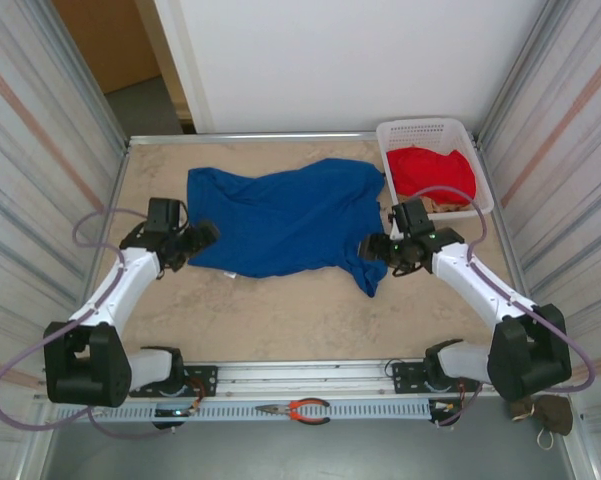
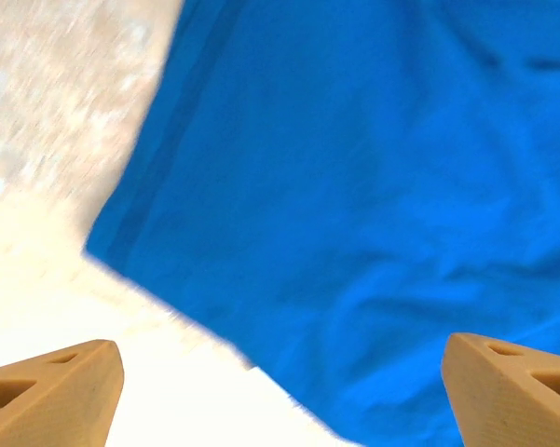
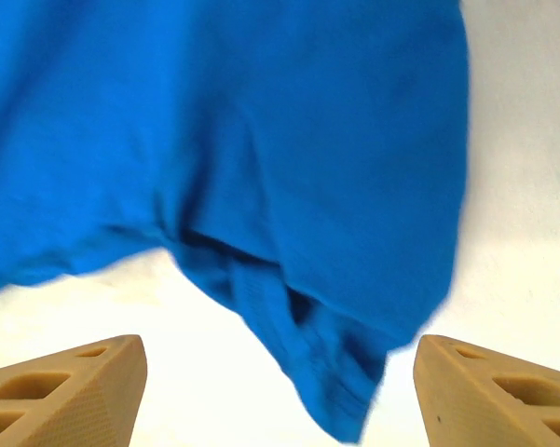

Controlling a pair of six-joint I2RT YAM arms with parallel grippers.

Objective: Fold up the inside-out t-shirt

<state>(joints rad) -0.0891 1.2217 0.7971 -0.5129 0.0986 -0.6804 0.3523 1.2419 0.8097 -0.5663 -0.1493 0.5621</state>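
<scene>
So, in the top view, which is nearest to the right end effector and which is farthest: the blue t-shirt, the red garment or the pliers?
From the right end effector:
1. the blue t-shirt, right beside it, toward the left.
2. the red garment, in the white basket at the far right corner.
3. the pliers, at the near edge, in the middle.

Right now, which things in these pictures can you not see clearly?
- Top view: what lies under the red garment in the white basket, hidden by it.
- Left wrist view: table surface, blurred.
- Right wrist view: blue t-shirt, cut off by top and left edges.
</scene>
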